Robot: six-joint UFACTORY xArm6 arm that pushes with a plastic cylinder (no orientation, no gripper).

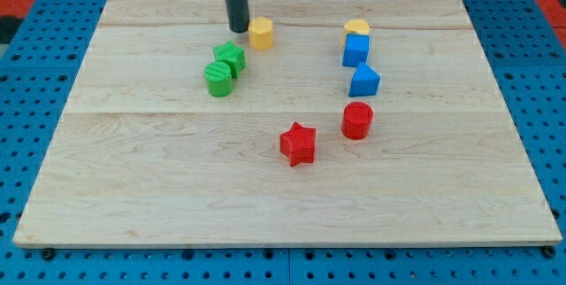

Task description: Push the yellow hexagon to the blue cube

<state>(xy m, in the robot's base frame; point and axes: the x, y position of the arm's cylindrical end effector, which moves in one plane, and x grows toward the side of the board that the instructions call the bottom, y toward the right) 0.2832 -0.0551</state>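
Item: yellow hexagon (261, 33), near the desk's (133, 188) top edge, my tip (240, 29) touching its left side, no jaws fitted; I judge it light, rigid, free-sliding, best pushed squarely on that left face toward the blue cube (355, 50) at right.

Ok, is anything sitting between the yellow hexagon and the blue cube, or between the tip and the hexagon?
Nothing visible. My tip sits right at the view's left side of the yellow hexagon block, and the wooden board between it and the blue cube block is bare. A second yellow block sits just behind the cube.
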